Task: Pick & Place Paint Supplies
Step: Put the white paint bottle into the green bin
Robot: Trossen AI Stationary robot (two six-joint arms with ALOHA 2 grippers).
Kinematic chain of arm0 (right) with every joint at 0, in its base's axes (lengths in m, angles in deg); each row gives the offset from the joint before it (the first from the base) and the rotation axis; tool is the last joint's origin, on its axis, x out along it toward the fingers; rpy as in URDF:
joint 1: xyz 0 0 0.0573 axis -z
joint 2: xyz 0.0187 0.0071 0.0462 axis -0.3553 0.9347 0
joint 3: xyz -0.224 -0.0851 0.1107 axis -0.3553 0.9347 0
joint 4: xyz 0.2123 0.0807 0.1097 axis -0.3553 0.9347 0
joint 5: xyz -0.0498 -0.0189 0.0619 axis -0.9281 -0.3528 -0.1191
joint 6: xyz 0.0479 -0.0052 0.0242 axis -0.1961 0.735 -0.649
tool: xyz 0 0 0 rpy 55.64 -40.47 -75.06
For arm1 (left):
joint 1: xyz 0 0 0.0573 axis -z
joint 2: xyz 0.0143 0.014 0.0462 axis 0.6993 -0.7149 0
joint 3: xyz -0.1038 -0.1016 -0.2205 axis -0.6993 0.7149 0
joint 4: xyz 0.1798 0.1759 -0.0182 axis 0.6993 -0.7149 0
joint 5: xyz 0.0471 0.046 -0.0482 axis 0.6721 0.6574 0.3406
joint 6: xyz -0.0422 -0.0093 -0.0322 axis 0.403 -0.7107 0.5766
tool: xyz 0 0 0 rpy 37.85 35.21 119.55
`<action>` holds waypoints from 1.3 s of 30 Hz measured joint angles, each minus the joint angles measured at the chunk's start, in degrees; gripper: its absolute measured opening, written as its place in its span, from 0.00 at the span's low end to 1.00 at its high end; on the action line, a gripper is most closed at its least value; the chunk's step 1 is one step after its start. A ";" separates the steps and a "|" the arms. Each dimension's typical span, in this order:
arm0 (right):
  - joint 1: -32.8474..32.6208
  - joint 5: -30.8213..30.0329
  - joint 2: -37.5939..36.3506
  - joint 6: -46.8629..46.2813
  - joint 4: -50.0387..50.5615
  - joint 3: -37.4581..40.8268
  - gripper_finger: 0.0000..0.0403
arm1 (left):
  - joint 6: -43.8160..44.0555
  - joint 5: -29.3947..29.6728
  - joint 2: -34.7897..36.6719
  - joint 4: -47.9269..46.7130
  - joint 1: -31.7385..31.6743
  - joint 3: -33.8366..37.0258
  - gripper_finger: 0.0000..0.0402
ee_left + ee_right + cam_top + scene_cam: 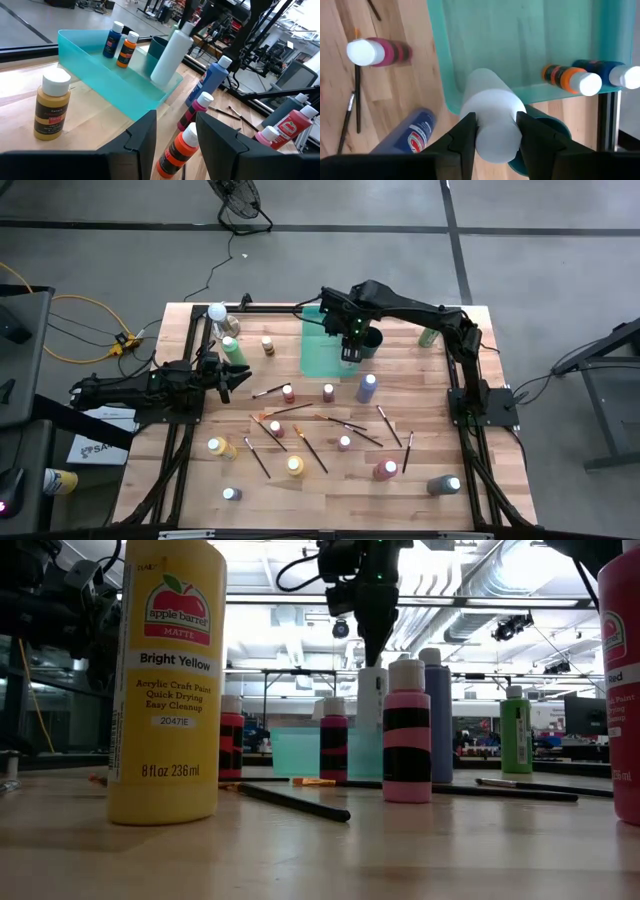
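My right gripper (350, 350) hovers at the right side of the teal tray (322, 340), shut on a plain white bottle (170, 50). A blue bottle (112, 39) and an orange bottle (127, 47) stand inside the tray. My left gripper (228, 380) is open, well above the table left of the tray, with a red-orange bottle (177, 150) showing ahead between its fingers. Several white-capped paint bottles, such as a pink one (407, 730) and a yellow one (165, 680), stand on the wood. Thin brushes (300, 435) lie flat among them. My right gripper pinches the white bottle's upper end (492, 120) between its two fingers, one on each side, coming from above and pointing down. The bottle hangs about upright below the fingers, its lower end (160, 74) over the tray's edge. Whether that end touches the tray cannot be told.
A dark teal cup (370, 340) stands by the tray's right side, close to my right gripper. A tall blue bottle (366, 388) is just nearer. An ochre bottle (52, 105) and a green bottle (232, 348) stand left of the tray, near a clear object with a white ball top (217, 312).
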 joint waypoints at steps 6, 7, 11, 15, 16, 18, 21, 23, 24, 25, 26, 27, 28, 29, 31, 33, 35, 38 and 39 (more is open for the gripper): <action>-0.76 2.07 -0.09 -4.03 -0.26 2.60 0.30 | 0.00 0.00 0.00 0.01 0.01 0.00 0.34; -0.84 2.07 -0.07 -4.24 -0.49 2.96 0.30 | 0.00 0.00 -0.02 -0.01 0.01 0.00 0.34; -0.90 1.94 -0.07 -5.81 -0.89 3.97 0.29 | -0.01 0.00 -0.01 0.01 0.00 0.00 0.34; -0.88 2.10 -0.07 -7.10 -1.38 4.88 0.29 | 0.00 0.00 0.00 -0.01 0.01 0.00 0.34; -0.88 2.08 -0.07 -7.27 -1.53 5.14 0.30 | 0.00 0.00 0.00 0.01 0.01 0.00 0.34; -0.72 2.05 -0.07 -7.42 -1.75 5.30 0.31 | -0.02 0.00 -0.01 0.00 0.01 0.00 0.34; -0.66 2.17 0.26 -8.00 -2.87 5.26 0.30 | -0.02 0.00 -0.02 0.00 0.00 0.00 0.34; -0.43 2.13 0.56 -8.75 -3.42 5.18 0.29 | 0.00 0.00 0.00 0.00 0.00 0.00 0.34; -0.40 2.16 0.96 -8.94 -3.49 5.15 0.29 | 0.00 0.00 0.00 0.01 0.01 0.00 0.34; -0.40 2.46 1.11 -8.94 -3.52 5.03 0.29 | -0.02 0.00 -0.01 0.01 0.00 0.00 0.34; -0.40 2.29 1.13 -8.97 -3.58 5.01 0.29 | -0.02 -0.02 0.00 0.00 0.01 0.00 0.34; -0.40 2.24 1.14 -8.97 -3.54 5.02 0.30 | 0.00 0.00 0.00 0.01 0.01 0.00 0.34; -0.40 1.97 1.17 -8.98 -3.50 5.04 0.31 | -0.01 0.00 -0.01 0.01 0.00 0.00 0.34; -0.40 1.61 1.18 -8.98 -3.54 5.04 0.32 | -0.02 0.02 0.00 0.01 0.01 0.00 0.34; -0.45 1.06 1.20 -8.98 -3.63 5.04 0.33 | -0.02 0.00 0.00 -0.01 0.01 0.00 0.34; -0.41 1.05 1.22 -9.62 -3.59 5.04 0.33 | 0.00 0.02 0.00 0.01 -0.01 0.00 0.34; -0.26 1.29 1.24 -10.55 -3.59 5.04 0.32 | 0.00 0.02 -0.01 0.01 0.00 0.00 0.34; -0.25 1.18 1.27 -11.30 -3.59 5.06 0.32 | 0.00 0.03 0.00 0.01 0.00 0.00 0.34; -0.29 1.16 1.29 -11.29 -3.57 5.09 0.32 | -0.01 0.02 0.00 0.01 0.00 0.00 0.34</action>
